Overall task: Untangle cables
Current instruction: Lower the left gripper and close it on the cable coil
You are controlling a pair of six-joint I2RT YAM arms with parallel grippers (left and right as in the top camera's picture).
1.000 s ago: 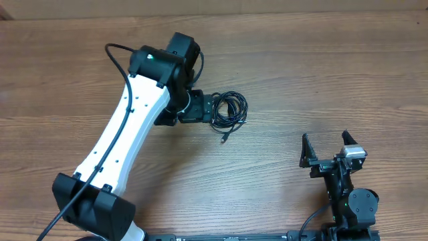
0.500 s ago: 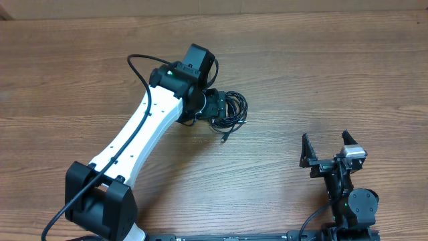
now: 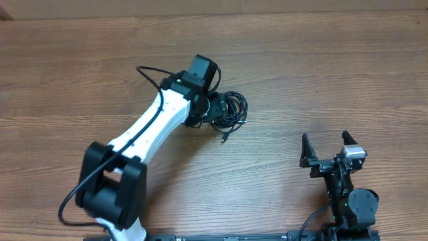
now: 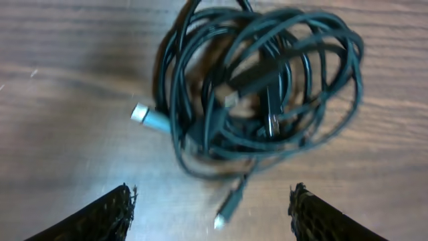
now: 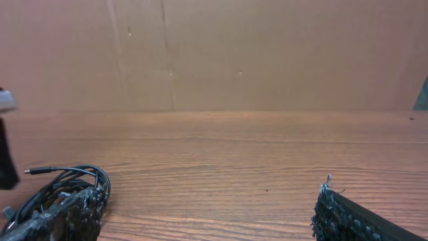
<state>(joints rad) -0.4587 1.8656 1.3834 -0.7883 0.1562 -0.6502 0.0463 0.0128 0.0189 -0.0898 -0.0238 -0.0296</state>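
The cables (image 3: pixel 231 109) lie as one coiled black bundle on the wooden table, with a plug end (image 3: pixel 225 138) trailing toward the front. In the left wrist view the bundle (image 4: pixel 261 87) fills the upper middle, with a silver plug (image 4: pixel 148 118) at its left and another plug (image 4: pixel 227 211) hanging down between my fingers. My left gripper (image 4: pixel 212 213) is open, just short of the bundle, with nothing in it; in the overhead view it (image 3: pixel 212 107) touches the bundle's left edge. My right gripper (image 3: pixel 329 148) is open and empty at the front right; it sees the bundle (image 5: pixel 63 187) far left.
The left arm (image 3: pixel 147 134) stretches diagonally from the front left to the bundle. A brown cardboard wall (image 5: pixel 267 53) stands at the table's far edge.
My left arm has swung right and its gripper has closed in on the left side of the cable bundle. The bundle and the right arm have not moved.
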